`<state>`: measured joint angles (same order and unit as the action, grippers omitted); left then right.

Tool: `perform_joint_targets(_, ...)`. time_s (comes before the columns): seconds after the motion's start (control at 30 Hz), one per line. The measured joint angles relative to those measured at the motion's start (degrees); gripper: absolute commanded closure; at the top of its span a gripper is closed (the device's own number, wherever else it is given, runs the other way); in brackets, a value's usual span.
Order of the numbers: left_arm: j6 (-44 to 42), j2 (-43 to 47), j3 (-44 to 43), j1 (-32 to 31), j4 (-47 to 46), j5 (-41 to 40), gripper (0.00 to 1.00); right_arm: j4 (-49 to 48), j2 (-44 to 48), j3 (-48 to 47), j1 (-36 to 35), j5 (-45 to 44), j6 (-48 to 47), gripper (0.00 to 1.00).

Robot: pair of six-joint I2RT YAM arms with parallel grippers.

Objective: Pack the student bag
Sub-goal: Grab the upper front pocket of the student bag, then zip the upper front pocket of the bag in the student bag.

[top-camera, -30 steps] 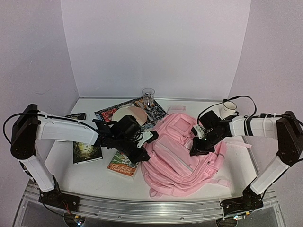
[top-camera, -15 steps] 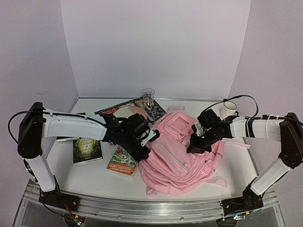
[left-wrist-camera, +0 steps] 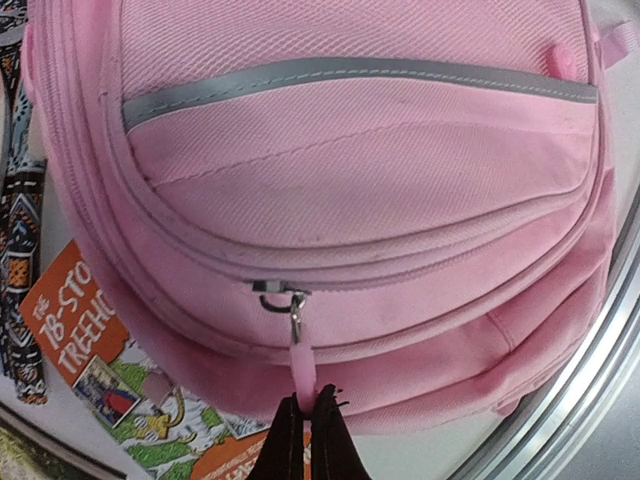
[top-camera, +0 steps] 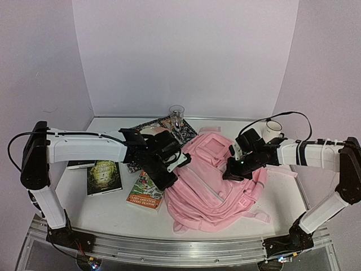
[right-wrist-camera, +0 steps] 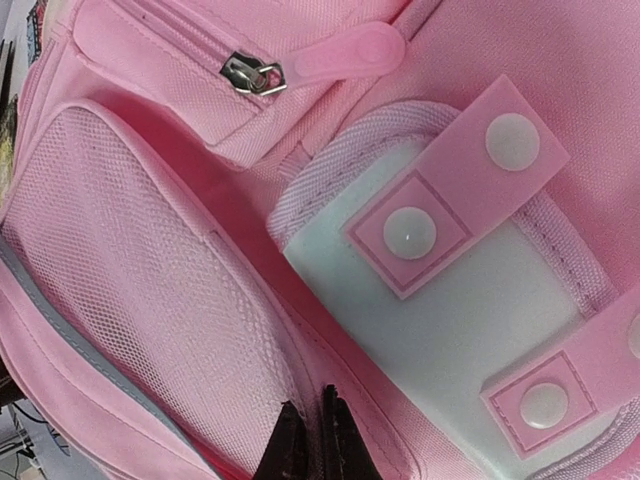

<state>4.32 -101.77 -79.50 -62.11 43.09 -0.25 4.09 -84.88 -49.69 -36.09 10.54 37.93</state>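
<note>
The student bag (top-camera: 217, 180) lies front-up, centre-right in the top view, slumped on the white bench (top-camera: 101, 212). Its left edge lies against the orange book (top-camera: 146, 192).

The biggest risk is that the whole bag slides. The left jaws are pressed together on the tip of the pink zip pull (left-wrist-camera: 303, 365), and tugging it will drag the soft pack leftward unless the other side is anchored. The right jaws are nearly closed, with a sliver of pink between them. They look to be nipping a fold of fabric beside the mesh pocket (right-wrist-camera: 150, 280), but how firm that hold is cannot be told. If it gives, the bag could shove the orange book, and with it the dark book (top-camera: 103, 176) further left. A smaller risk is that the slider (left-wrist-camera: 272, 290) binds where the zip curves, since the fabric there is slack. Smallest of all, the thin tab could slip free, being held only at its end.

In the lower left of the left wrist view the orange book's cover reads "78-STO" over "TREEHO", cut off by the bag. The white patch (right-wrist-camera: 450, 330) with its snap tabs is blank. The dark book's lettering is too small to read.
</note>
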Motion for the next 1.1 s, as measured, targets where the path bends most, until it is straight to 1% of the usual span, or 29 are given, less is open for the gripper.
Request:
perform_joint_targets(0.17,-1.15,0.51,-2.46,-0.56,4.78,-3.41,1.00,-0.66,0.35,0.00,-0.45,-1.64,0.00,1.00)
perform_joint_targets(0.3,-0.90,0.09,-5.18,-1.11,7.05,-1.75,1.00,-0.74,0.35,-0.04,-0.49,-2.30,0.00,1.00)
perform_joint_targets(0.4,0.15,-2.06,-8.20,-3.03,7.95,-0.13,1.00,-0.75,0.35,-0.04,-0.49,-2.82,0.05,1.00)
perform_joint_targets(0.6,2.09,-7.95,-10.66,-7.21,6.74,4.06,1.00,-0.97,0.35,-0.07,-0.62,-3.55,1.00,1.00)
perform_joint_targets(0.83,4.62,-10.82,-13.67,-7.38,5.54,8.49,1.00,-1.72,0.35,-0.07,-0.66,-4.19,1.33,1.00)
perform_joint_targets(1.0,7.19,-12.76,-17.78,-7.26,3.70,12.13,1.00,-2.46,0.35,-0.07,-0.84,-5.55,1.30,1.00)
perform_joint_targets(1.07,8.19,-13.87,-18.46,-7.49,0.48,13.64,0.97,-3.52,0.35,-0.13,-0.88,-5.50,1.28,1.00)
perform_joint_targets(1.1,8.74,-14.33,-18.45,-7.66,-1.33,13.79,0.95,-3.85,0.35,-0.26,-0.97,-5.63,1.24,0.98)
